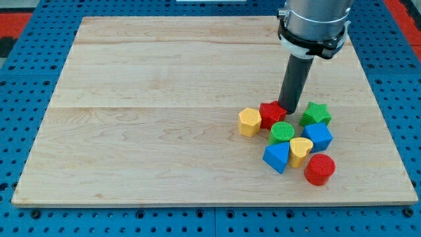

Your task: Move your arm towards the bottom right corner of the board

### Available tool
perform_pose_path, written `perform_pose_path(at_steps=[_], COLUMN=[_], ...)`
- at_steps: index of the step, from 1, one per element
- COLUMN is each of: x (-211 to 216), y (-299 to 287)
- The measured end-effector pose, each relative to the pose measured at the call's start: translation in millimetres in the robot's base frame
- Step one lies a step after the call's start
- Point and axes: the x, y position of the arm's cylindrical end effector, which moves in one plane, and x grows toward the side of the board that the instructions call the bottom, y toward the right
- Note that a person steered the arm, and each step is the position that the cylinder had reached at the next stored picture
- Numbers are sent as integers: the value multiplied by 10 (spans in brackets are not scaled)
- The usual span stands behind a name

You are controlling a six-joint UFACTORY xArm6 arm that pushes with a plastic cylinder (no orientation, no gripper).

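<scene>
Wooden desk (164, 99) carries eight blocks clustered right of centre. No hand fitted; my tip (291, 109) touches red star (272, 113). Target bottom-right corner (401, 191) beyond cluster, so straight path would likely scatter blocks.

Pale wood board (164, 72), smooth, matt, visible grain (planks joined lengthwise). Matt plastic-looking blocks, e.g. red cylinder (320, 169), ridged green cylinder (282, 132). Brushed-metal arm housing (314, 16); dark matt rod (295, 82). Blue perforated base (26, 217).
</scene>
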Motion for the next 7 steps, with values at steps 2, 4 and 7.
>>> perform_pose_path(at_steps=[2, 4, 7], x=[-562, -825, 288], y=[-90, 1028, 1999])
